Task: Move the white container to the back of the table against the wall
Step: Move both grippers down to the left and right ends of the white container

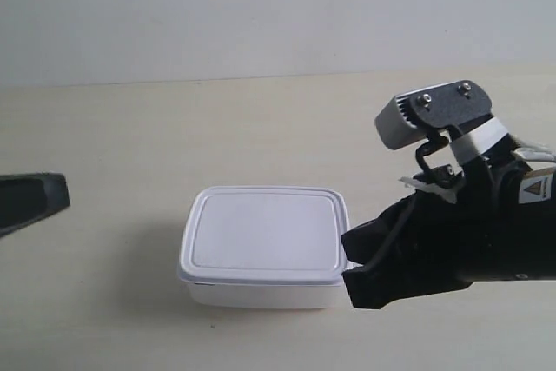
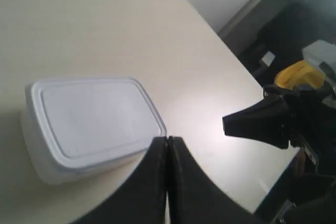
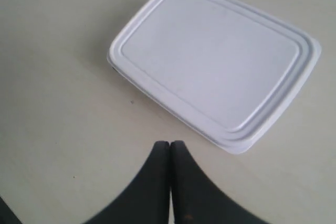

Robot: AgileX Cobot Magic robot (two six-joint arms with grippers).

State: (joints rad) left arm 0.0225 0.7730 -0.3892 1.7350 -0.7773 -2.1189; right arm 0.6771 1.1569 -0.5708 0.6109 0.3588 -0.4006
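The white container (image 1: 265, 245) stands lidded and flat on the pale table (image 1: 261, 128), towards the front, well short of the wall (image 1: 261, 6). My right gripper (image 3: 170, 143) is shut and empty, its tips just beside the container (image 3: 215, 61); in the exterior view this right gripper (image 1: 352, 262) sits close to the box's right end. My left gripper (image 2: 168, 139) is shut too, holding nothing, hovering high above the table, well away from the container (image 2: 94, 119). Only the left gripper's dark tip (image 1: 56, 193) enters at the exterior view's left edge, apart from the box.
The table's edge (image 2: 231, 51) runs past the right gripper (image 2: 227, 121), with dark floor and a yellow object (image 2: 296, 74) beyond it. Bare tabletop lies between the container and the wall.
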